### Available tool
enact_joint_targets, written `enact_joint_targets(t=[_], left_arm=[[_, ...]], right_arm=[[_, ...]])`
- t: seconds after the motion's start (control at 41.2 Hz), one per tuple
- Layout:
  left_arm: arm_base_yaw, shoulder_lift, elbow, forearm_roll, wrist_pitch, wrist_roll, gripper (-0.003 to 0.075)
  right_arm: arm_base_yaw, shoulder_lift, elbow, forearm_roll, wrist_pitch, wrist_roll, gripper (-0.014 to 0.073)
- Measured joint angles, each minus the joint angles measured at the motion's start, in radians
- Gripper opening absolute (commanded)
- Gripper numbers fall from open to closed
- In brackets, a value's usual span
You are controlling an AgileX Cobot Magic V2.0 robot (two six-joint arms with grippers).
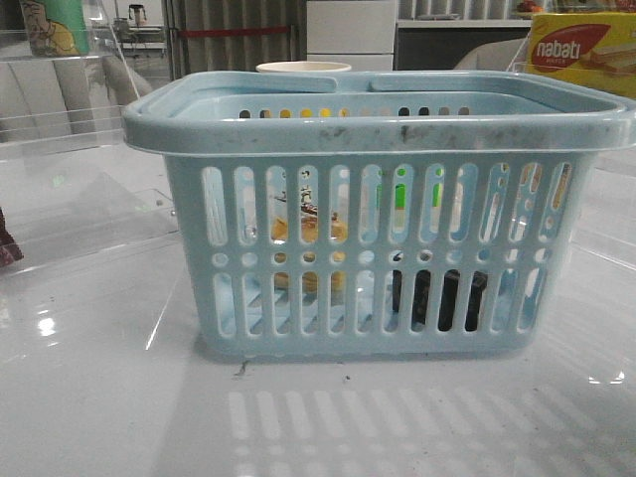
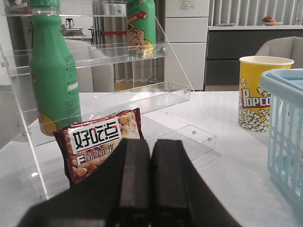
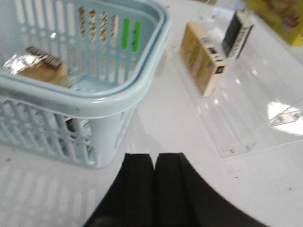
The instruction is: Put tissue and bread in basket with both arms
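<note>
Left gripper [image 2: 150, 189]: fingers pressed flat together, nothing between them. It sits low over the white table [image 2: 227, 165], clear of the basket [image 2: 286, 142], whose corner shows at the edge of the left wrist view. Just beyond the fingertips a brown snack pack [image 2: 97, 144] leans upright at the foot of a clear acrylic shelf [image 2: 118, 56]. Green bottles [image 2: 54, 75] stand on the shelf. A yellow popcorn cup [image 2: 259, 92] stands on the table just beside the basket.

Right gripper [image 3: 155, 189]: also fully closed, empty, hovering over bare table just outside the basket's near corner, not touching the rim [image 3: 113, 101]. Off to the side, a flat clear acrylic tray [image 3: 236, 109] carries a tan box [image 3: 203, 59] and a dark pack with white print [image 3: 236, 30], both apart from the basket.

Neither arm shows in the front view.

Basket [image 1: 373, 214]: upright on the table in the middle of the front view, handles folded down on the rim.

Bread [image 1: 308, 234]: inside the basket, left half in the front view, yellow seen through the slots, lying against the near wall. Right wrist view shows its clear wrapper and dark label [image 3: 40, 66] from above.

Tissue [image 1: 439, 296]: inside the basket, right half, black block on the floor, behind the lower slots. Apart from the bread.

Nabati box [image 1: 581, 50] sits behind the basket to the right.
</note>
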Motion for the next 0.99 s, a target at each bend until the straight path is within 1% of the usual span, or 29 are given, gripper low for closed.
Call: enact_joint_targets(t=[0.073,0.218,0.315,0.436,0.994], left_arm=[[0.000,0.000,0.000,0.000,0.000,0.000,0.0090],[0.000,0.000,0.000,0.000,0.000,0.000,0.0090],[0.000,0.000,0.000,0.000,-0.002,0.000,0.0090],[0.000,0.000,0.000,0.000,-0.002,0.000,0.0090],[0.000,0.000,0.000,0.000,-0.002,0.000,0.0090]], right_arm=[[-0.074,-0.110,0.104,-0.004,-0.103,0.000,0.0057],[-0.169,-0.285,0.279,-0.004,-0.238,0.000,0.0057],[-0.208,-0.375,0.377,0.010,-0.309,0.000,0.0057],[-0.225,-0.429,0.471,0.037,-0.390,0.000,0.0057],[-0.227,-0.442,0.482,0.043,-0.405,0.000,0.0057]])
